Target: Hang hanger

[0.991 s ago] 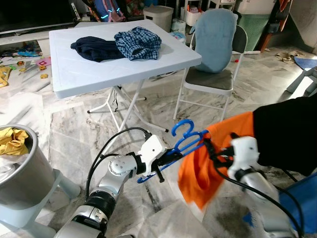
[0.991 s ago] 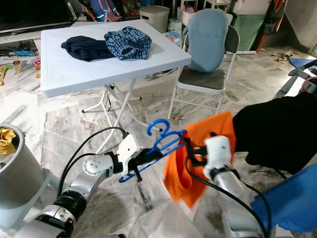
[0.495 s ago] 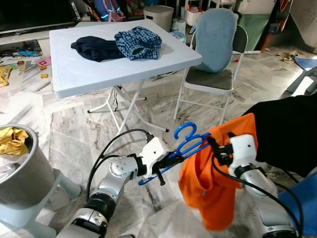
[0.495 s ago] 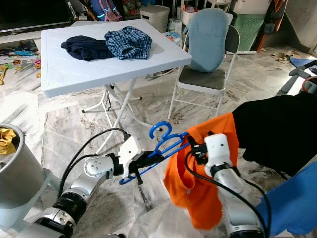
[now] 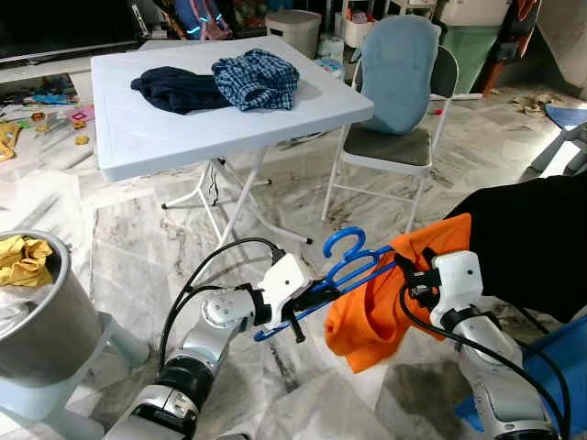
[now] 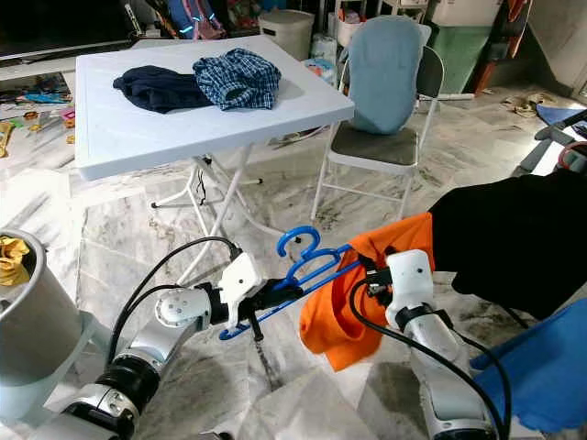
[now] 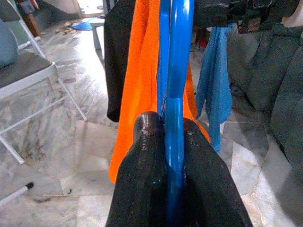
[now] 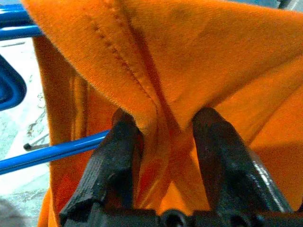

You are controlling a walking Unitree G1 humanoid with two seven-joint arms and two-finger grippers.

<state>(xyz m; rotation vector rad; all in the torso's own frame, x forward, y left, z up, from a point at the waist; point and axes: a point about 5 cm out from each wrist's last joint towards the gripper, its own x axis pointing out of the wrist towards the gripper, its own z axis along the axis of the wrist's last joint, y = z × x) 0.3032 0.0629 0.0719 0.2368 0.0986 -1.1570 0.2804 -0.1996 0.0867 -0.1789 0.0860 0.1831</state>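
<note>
Left gripper (image 7: 173, 142): both black fingers (image 7: 144, 156) clamped on the lower bar of the blue hanger (image 5: 341, 266), one pad on each side, bar running straight out between them. In the left eye view this gripper (image 5: 298, 307) sits at about 6 o'clock of centre frame, with the hanger rising from it toward 2 o'clock and the hook at the top.

Right gripper (image 8: 161, 142): fingers (image 8: 111, 156) open around a fold of the orange garment (image 5: 385, 293), cloth loose between the two pads; blue hanger bars pass just behind the fold. In the left eye view the right gripper (image 5: 413, 275) is at 4 o'clock of centre, touching the far end of the hanger.

Orange garment hangs from that end, draped downward, its lower edge clear of the marble floor (image 5: 303, 197). Hanger is held in the air between the two grippers.

Black cloth (image 5: 532, 238) at 3 o'clock, just beside the orange garment. Blue cloth (image 6: 541, 367) at 4 o'clock, low.

White folding table (image 5: 156, 137) at 11 o'clock carries a dark navy garment (image 5: 174, 90) touching a plaid shirt (image 5: 257, 78). Folding chair (image 5: 390, 147) with light blue towel (image 5: 396, 60) over its back at 1 o'clock. Metal bin (image 5: 37, 312) with yellow cloth (image 5: 23, 258) at 8 o'clock.
</note>
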